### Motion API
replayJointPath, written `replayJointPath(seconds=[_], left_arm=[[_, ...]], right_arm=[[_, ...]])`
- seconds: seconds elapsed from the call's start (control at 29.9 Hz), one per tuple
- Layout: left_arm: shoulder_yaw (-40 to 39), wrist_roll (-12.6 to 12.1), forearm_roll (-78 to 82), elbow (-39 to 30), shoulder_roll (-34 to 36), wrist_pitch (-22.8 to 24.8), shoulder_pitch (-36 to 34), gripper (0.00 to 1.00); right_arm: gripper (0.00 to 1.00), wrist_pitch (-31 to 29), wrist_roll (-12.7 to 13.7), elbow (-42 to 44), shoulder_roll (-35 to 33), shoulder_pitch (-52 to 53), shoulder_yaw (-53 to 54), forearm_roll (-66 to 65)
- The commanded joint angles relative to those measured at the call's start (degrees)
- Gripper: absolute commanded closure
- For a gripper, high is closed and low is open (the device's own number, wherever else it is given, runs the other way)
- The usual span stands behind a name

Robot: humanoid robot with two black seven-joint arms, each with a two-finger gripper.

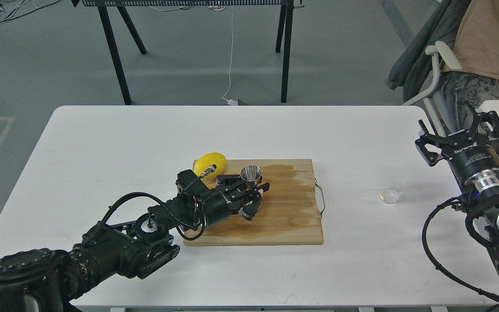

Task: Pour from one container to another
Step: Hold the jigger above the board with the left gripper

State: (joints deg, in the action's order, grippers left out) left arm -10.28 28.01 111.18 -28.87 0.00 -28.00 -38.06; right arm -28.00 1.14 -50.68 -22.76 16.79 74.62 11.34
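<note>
The steel jigger (251, 173) stands upright on the wooden cutting board (288, 208), near its back left. My left gripper (258, 200) lies low over the board, right in front of the jigger, and hides the jigger's lower half. I cannot tell whether its upper finger touches the jigger, or whether the fingers are closed around it. The clear glass cup (391, 190) stands upright on the white table, right of the board. My right gripper (458, 132) hangs open behind and to the right of the cup, holding nothing.
A yellow lemon (209, 163) sits at the board's back left corner, just behind my left wrist. The board has a metal handle (321, 197) on its right side and a dark wet patch. A chair with clothes (470, 56) stands beyond the table's right end.
</note>
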Motion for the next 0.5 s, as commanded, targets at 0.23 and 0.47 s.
replayJointPath(seconds=[0.23,0.47], left_arm=[[0.00,-0.01,0.09,-0.05,0.00,0.00,0.00,0.55],[0.09,-0.01,0.09,-0.14,0.00,0.00,0.53,0.13]], right_arm=[[0.01,0.00,0.00,-0.03,-0.09,0.00,0.00,0.00],[0.01,0.00,0.00,0.05,-0.09,0.00,0.00,0.00]])
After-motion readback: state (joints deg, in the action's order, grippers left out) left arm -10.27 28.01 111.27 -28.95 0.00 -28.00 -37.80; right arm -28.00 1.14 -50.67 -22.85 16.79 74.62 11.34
